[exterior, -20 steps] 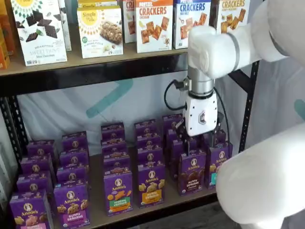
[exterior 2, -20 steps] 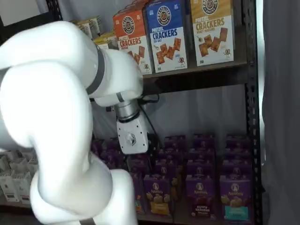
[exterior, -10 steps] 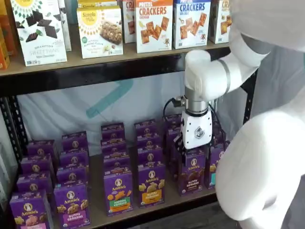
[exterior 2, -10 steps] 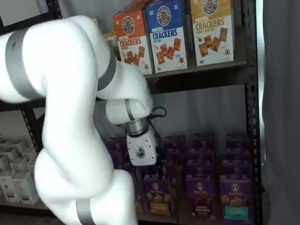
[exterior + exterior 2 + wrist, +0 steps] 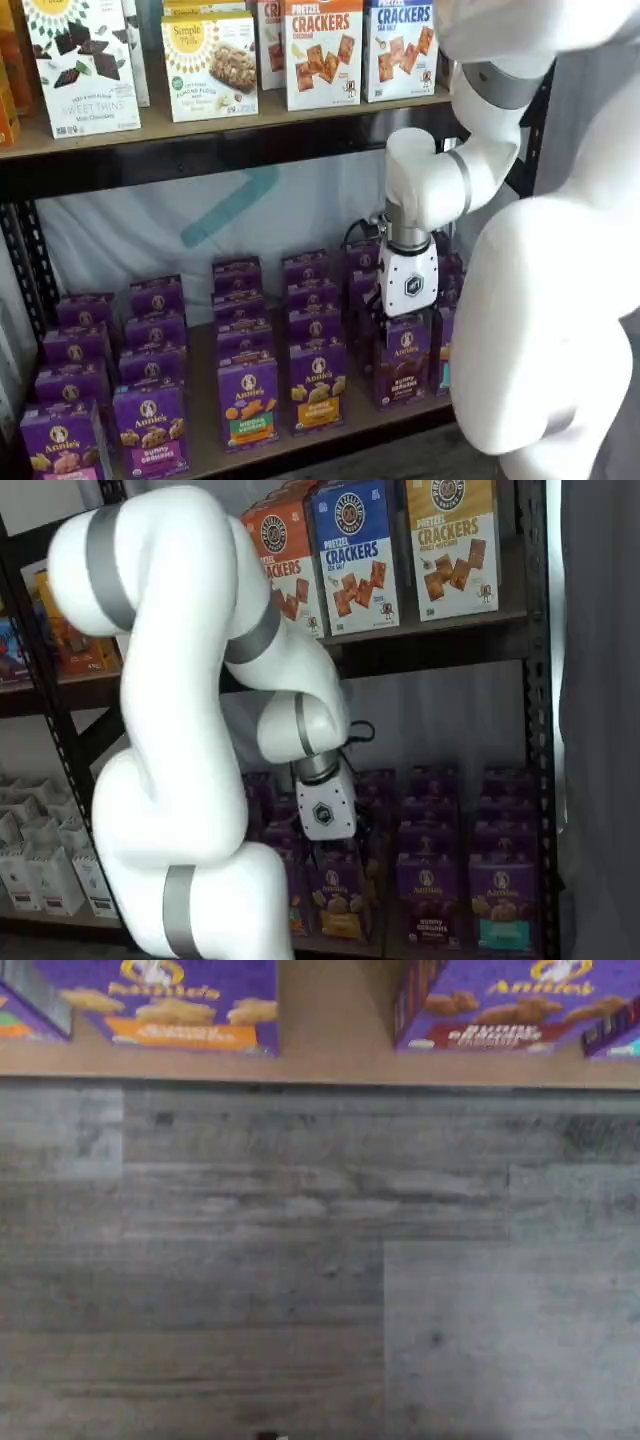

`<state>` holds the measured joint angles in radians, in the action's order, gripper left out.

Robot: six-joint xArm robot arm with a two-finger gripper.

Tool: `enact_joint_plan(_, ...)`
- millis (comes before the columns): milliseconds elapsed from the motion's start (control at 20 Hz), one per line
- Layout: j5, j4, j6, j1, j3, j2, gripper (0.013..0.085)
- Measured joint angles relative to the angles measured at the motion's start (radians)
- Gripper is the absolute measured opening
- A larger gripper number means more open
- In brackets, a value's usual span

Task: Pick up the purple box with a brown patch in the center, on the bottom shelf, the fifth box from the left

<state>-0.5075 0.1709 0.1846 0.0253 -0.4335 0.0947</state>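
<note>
The purple box (image 5: 403,366), with a dark brown snack picture at its centre, stands at the front of the bottom shelf (image 5: 203,430). It also shows in a shelf view (image 5: 428,896) and in the wrist view (image 5: 512,1008). My gripper (image 5: 408,320) hangs straight down, and its white body shows just above this box's top edge in a shelf view. The black fingers blend into the dark boxes behind them, so I cannot tell whether there is a gap. In a shelf view the gripper (image 5: 331,848) hangs low in front of the front row. The wrist view shows no fingers.
A purple box with an orange band (image 5: 318,388) stands just left of the target, and one with a teal band (image 5: 500,905) just right. More purple boxes fill the rows behind. Cracker boxes (image 5: 322,52) stand on the upper board. Grey plank floor (image 5: 320,1260) lies below the shelf edge.
The arm has swung over, and the gripper has dropped lower and slightly left, over the floor in front of the shelf.
</note>
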Motion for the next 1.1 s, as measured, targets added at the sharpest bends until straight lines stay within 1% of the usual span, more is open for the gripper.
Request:
enact_joint_plan(250, 0.079, 0.033, -0.004, -0.038, -0.095, -0.158, 0.0850)
enact_joint_plan(350, 0.100, 0.039, -0.011, -0.052, -0.141, -0.225, 0.0850)
enact_joint_plan(600, 0.135, 0.045, -0.026, -0.074, -0.223, -0.336, 0.0850)
enact_joint_plan(700, 0.143, 0.040, -0.040, -0.083, -0.249, -0.367, 0.0850)
enact_joint_plan(900, 0.143, 0.017, -0.088, -0.111, -0.316, -0.431, 0.0850)
enact_joint_plan(1100, 0.139, 0.005, -0.117, -0.128, -0.369, -0.477, 0.0850)
